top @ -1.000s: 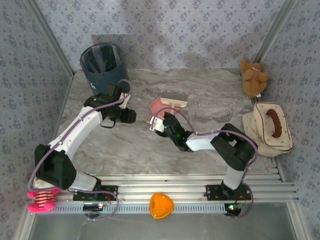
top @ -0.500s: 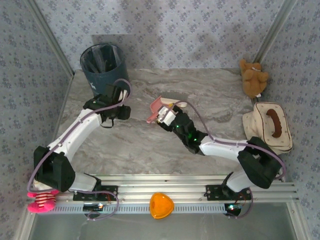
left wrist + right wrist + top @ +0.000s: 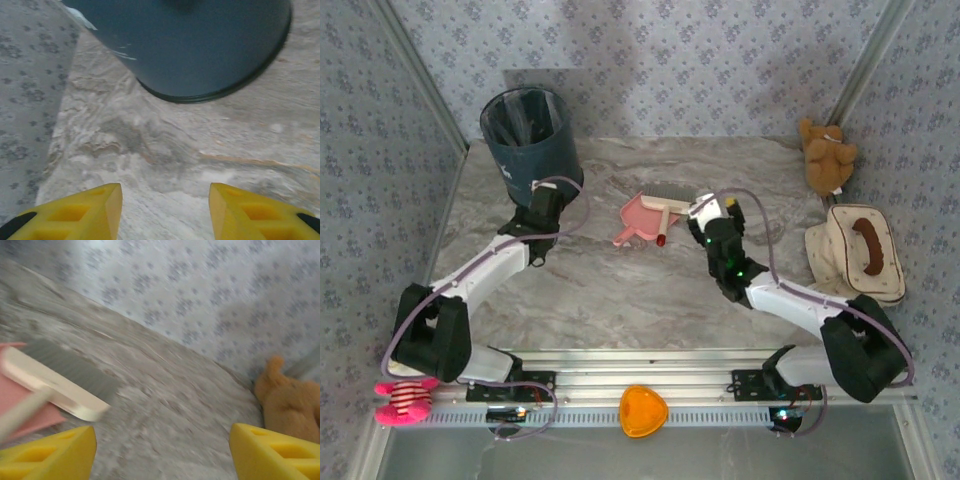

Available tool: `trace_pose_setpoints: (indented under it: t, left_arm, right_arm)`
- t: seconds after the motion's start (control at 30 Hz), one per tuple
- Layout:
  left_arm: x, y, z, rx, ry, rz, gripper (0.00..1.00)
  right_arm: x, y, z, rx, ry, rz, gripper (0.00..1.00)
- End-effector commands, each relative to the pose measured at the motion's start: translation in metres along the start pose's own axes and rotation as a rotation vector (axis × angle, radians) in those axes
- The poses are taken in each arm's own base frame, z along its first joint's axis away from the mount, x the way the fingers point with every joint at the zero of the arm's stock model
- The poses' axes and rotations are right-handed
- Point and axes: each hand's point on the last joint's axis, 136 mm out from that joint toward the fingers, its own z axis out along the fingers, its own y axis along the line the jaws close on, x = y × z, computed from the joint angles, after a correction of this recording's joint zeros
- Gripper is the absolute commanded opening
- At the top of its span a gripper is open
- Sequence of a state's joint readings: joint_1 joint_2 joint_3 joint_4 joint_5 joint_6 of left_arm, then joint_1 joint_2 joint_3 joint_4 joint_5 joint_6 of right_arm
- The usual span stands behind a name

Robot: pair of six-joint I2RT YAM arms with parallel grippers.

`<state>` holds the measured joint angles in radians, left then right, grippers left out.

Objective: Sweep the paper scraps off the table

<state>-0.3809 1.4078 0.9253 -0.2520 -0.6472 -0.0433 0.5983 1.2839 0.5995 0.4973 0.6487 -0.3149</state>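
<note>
Since half a second ago the right gripper (image 3: 712, 210) has drawn away to the right of the pink dustpan (image 3: 632, 222); the pan, then already flat beside that gripper, lies on the counter (image 3: 620, 290) with the brush (image 3: 667, 203) across its far edge and the handle's dark tip pointing toward the near side. The left gripper (image 3: 542, 198) has meanwhile pushed further out toward the dark blue bin (image 3: 530, 140). The left arm stretches in a long diagonal from its base at the near left, its end close to the bin's foot; its yellow fingers (image 3: 95, 210) stand apart with bare counter between them, and the bin's round bottom rim sits just ahead of them. The right arm folds low at the near right, its white forearm running up and left to a wrist between the dustpan and the brown teddy bear (image 3: 828, 155). Its fingers (image 3: 50, 452) are spread wide and grip nothing, and its wrist view is blurred. The counter is a grey-beige stone pattern with wavy veins, spanning the booth up to the blue floral walls (image 3: 720, 70); the brush has a cream block and short grey bristles; the bin is smooth and tapered, its inside too dark to read. A cream fabric bag (image 3: 840, 275) lies at the right edge, and an orange heart-shaped dish (image 3: 643, 410) sits on the near rail.
</note>
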Motion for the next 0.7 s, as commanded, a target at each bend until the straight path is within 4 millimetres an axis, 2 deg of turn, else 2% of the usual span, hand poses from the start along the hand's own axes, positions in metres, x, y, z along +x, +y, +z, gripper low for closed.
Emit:
trace_pose_setpoints:
  t: [0.0,0.17,0.3,0.5,0.67]
  left_arm:
    - [-0.015,0.023,0.009,-0.126,-0.064,-0.033,0.50]
    - [-0.007,0.031,0.024,-0.140,-0.067,-0.058,0.50]
    - [-0.001,0.037,0.035,-0.104,-0.074,-0.104,0.51]
    - [0.012,0.040,0.053,0.027,-0.100,-0.199,0.53]
    - [0.019,0.043,0.059,0.111,-0.168,-0.266,0.58]
  right_arm:
    - [0.030,-0.029,0.000,0.093,0.097,0.053,0.72]
    - [0.061,-0.056,0.005,0.146,0.176,0.091,0.72]
    - [0.081,-0.068,0.008,0.158,0.221,0.122,0.72]
    - [0.104,-0.073,0.015,0.100,0.260,0.217,0.73]
    - [0.118,-0.073,0.020,0.051,0.264,0.286,0.73]
